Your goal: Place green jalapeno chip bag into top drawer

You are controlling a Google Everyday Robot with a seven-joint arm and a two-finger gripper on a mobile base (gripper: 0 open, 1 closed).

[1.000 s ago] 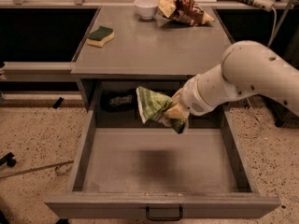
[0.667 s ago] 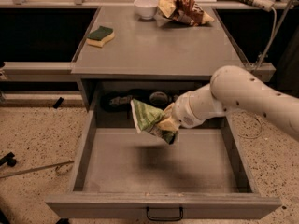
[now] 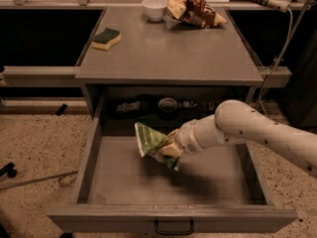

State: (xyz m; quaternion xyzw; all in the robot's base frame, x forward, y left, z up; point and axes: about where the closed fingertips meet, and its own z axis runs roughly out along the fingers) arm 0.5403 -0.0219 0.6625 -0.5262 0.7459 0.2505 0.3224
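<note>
The green jalapeno chip bag (image 3: 149,139) is a wrinkly green foil bag held in my gripper (image 3: 167,151). The gripper is shut on the bag's right end and holds it low inside the top drawer (image 3: 94,155), over the left-middle of the grey bottom. The white arm reaches in from the right. The drawer is pulled wide open, with its black handle (image 3: 174,228) on the front panel at the bottom of the view. Whether the bag touches the drawer floor I cannot tell.
On the grey cabinet top (image 3: 173,53) lie a green-and-yellow sponge (image 3: 106,38), a white bowl (image 3: 154,8) and a brown-and-yellow snack bag (image 3: 193,10). Dark items sit at the back behind the drawer (image 3: 148,105). A cable (image 3: 280,48) hangs at the right. Speckled floor surrounds the cabinet.
The arm has lowered and moved left and forward, carrying the green bag from above the drawer's back edge down into the drawer.
</note>
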